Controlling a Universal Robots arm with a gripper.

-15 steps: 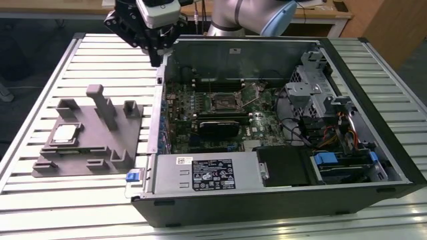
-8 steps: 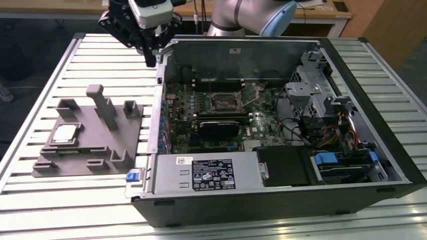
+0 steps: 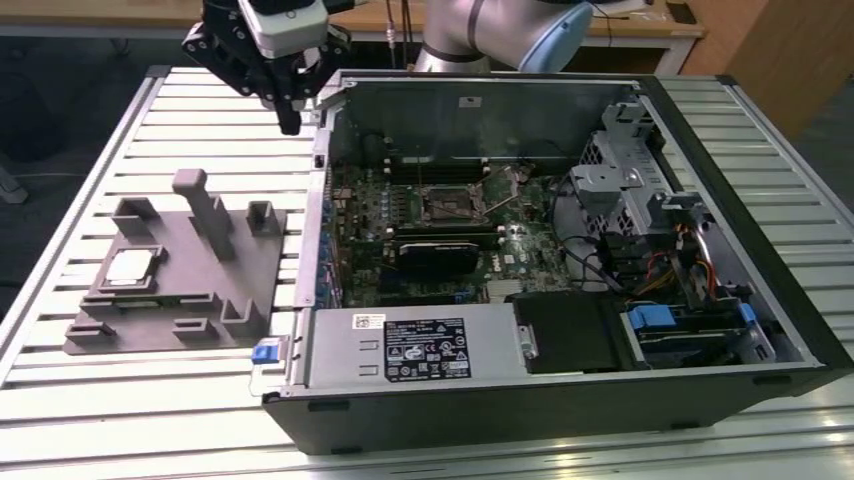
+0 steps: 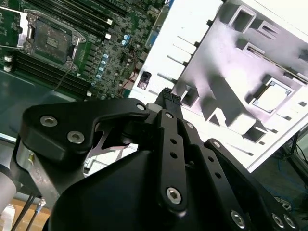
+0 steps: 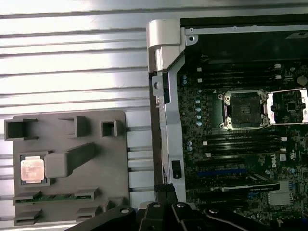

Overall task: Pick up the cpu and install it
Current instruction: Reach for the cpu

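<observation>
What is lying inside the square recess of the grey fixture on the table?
The cpu lies there in the grey fixture, metal top up. The recess floor under it is covered.

- Open from above over the cpu (image 3: 130, 268) in its pocket on the grey fixture (image 3: 256, 268); tall post (image 3: 203, 205) just beside.
- Free passage over bare table slats (image 3: 200, 110) between fixture and computer case wall (image 3: 320, 215).
- Clear above the CPU socket (image 3: 447, 205), hinged plate (image 5: 288, 107) folded aside; black card (image 3: 434, 258) near, drive cage (image 3: 627, 150) farther off.
</observation>
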